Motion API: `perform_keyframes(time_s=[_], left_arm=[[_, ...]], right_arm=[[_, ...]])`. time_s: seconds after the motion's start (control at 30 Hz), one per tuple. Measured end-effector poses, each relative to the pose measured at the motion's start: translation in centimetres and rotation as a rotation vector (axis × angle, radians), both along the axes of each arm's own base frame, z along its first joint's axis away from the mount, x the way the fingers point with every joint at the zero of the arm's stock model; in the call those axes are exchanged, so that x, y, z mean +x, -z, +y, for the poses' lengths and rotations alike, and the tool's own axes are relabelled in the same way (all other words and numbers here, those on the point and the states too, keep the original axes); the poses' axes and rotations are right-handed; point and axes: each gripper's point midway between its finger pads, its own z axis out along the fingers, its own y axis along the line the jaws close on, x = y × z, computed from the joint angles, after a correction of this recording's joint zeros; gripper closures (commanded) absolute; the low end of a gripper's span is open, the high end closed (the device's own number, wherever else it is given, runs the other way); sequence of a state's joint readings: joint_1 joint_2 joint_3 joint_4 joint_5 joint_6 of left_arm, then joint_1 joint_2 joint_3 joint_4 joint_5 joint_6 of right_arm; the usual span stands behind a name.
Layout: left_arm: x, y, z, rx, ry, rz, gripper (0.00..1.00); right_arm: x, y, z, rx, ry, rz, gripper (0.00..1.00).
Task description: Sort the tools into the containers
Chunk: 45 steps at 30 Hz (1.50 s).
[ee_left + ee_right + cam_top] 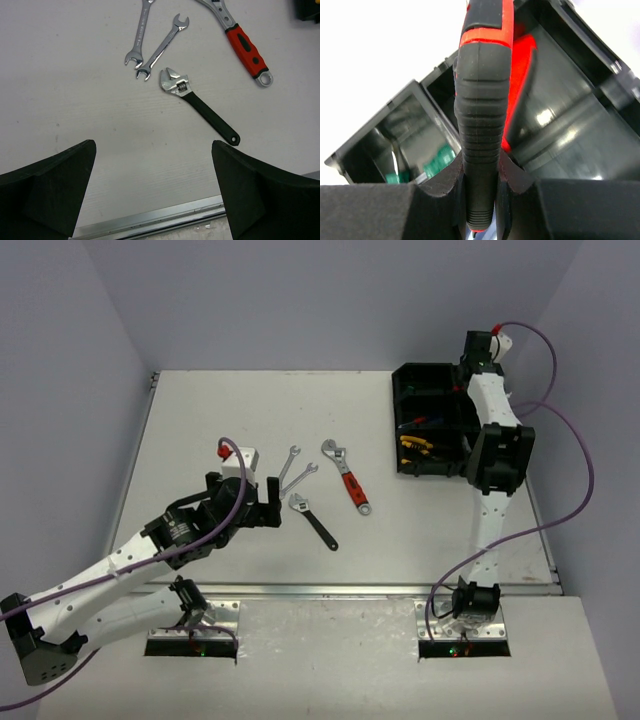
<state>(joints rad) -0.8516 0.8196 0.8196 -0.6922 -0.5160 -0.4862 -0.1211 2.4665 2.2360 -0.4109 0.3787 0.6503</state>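
My left gripper (274, 504) is open and empty, well above the table, left of a black-handled adjustable wrench (312, 519). In the left wrist view the gripper (153, 146) frames bare table, with that wrench (199, 104) ahead, two silver wrenches (150, 45) beyond it and a red-handled adjustable wrench (245, 45) at the upper right. My right gripper (472, 368) is over the back of the black organiser tray (396, 420). In the right wrist view it (481, 190) is shut on a red-and-black tool handle (481, 100) hanging over a tray compartment (570, 125).
Yellow-handled pliers (412, 443) lie in a front compartment of the tray. Green-handled tools (437, 160) lie in the compartment beside the held tool. The table's metal front edge (150, 220) runs just below the left gripper. Grey walls enclose the table.
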Motion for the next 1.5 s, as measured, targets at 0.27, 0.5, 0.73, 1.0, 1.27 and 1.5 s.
perform_keyframes(time_s=[0.27,0.5,0.73,1.0,1.27,1.5], left_arm=[[-0.1,-0.9,-0.2,-0.036,0.020,-0.028,0.00],[-0.2,-0.9,-0.4,-0.038,0.030,-0.025,0.00],[-0.2,-0.9,-0.4,-0.038,0.030,-0.025,0.00],[0.1,-0.7,0.1,-0.019,0.000,-0.027,0.00],[1.9,1.1,2.2,0.049,-0.116,0.022,0.00],[2.4,2.5,3.4,0.099,-0.172,0.069,0.00]], right_arm=[[1.2,0.5,-1.4,-0.004,-0.013,-0.040,0.50],[0.8,1.3,-2.3,-0.002,-0.007,-0.025,0.17],[1.0,0.5,-1.1,0.041,-0.048,-0.043,0.01],[-0.1,-7.3,4.1,0.023,-0.192,-0.103,0.01],[-10.7,-20.0,18.0,-0.015,-0.494,-0.202,0.01],[-26.6,-11.0,28.2,0.028,-0.846,0.011,0.01]])
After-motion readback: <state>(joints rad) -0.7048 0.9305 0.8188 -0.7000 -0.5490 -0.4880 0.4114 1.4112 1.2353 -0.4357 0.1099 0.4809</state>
